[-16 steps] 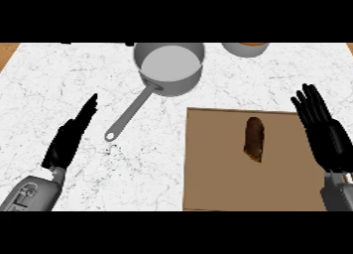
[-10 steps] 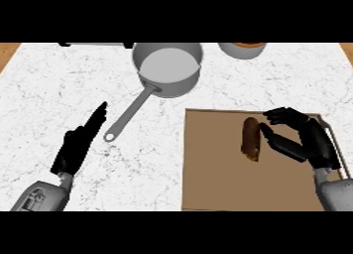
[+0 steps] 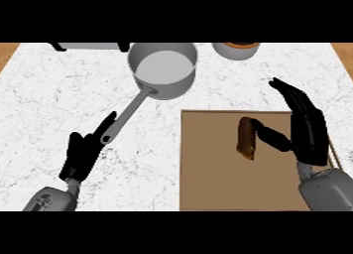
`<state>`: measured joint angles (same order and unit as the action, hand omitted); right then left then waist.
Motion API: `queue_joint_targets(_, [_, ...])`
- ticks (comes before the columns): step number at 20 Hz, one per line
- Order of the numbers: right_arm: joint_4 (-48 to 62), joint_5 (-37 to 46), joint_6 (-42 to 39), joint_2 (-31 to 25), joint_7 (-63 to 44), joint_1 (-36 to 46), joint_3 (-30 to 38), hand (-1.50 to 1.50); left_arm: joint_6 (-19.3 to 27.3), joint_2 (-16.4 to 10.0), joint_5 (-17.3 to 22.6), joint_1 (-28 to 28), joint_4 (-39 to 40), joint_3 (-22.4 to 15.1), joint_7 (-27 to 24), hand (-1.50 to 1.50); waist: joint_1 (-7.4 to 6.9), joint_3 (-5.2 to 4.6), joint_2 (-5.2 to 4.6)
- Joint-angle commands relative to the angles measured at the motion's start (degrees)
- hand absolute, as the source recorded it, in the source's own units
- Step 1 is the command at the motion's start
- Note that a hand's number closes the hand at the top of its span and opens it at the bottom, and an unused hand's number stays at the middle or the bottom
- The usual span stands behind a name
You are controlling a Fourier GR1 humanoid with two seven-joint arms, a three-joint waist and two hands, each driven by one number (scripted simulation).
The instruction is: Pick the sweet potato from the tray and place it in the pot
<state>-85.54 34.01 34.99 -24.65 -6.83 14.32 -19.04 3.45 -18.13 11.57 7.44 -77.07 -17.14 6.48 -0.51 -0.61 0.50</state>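
Note:
A brown sweet potato [image 3: 245, 139] lies lengthwise on the tan tray [image 3: 216, 188] at the lower right. My right hand [image 3: 308, 134] stands just right of it, open with its fingers pointing away from me. Its thumb [image 3: 273, 138] reaches left to the potato's side. The grey pot [image 3: 163, 68] sits at the top centre, and its long handle [image 3: 127, 116] runs down and to the left. My left hand [image 3: 84, 151] rests open at the lower left, with its fingertips beside the handle's end.
A round container with a brown rim [image 3: 236, 48] stands at the counter's far edge, right of the pot. A white object with dark legs [image 3: 88, 46] sits at the far left. Wooden floor shows past both ends of the white marble counter [image 3: 47, 99].
My right hand has come left onto the tray beside the sweet potato; its fingers were curled just right of it half a second ago and are now straight. My left hand has drifted right toward the pot handle.

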Motion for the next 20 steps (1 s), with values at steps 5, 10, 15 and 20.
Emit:
queue_joint_targets(5, [-2.7,24.4,-11.6,11.0,-31.5,7.5,-8.4,-1.50,-1.3,1.1,1.1,-1.0,1.1,0.3,-0.8,0.00,0.85,0.03,0.34])
queue_joint_targets(10, [-2.6,31.8,-24.4,21.8,-51.4,13.8,-10.2,-1.50,-1.7,0.3,1.2,1.4,1.7,1.4,1.2,0.00,0.64,0.31,0.02])
queue_joint_targets(15, [1.6,29.3,-26.6,24.5,-58.3,17.5,-4.7,-1.50,-2.7,-0.4,1.8,-0.3,-1.4,2.7,1.6,0.00,0.00,0.59,-0.45])
queue_joint_targets(20, [4.0,20.9,-33.5,24.6,-61.2,12.6,-6.2,-1.50,-3.6,-0.3,0.5,-1.6,1.0,2.4,-2.4,0.00,0.29,0.56,-0.49])
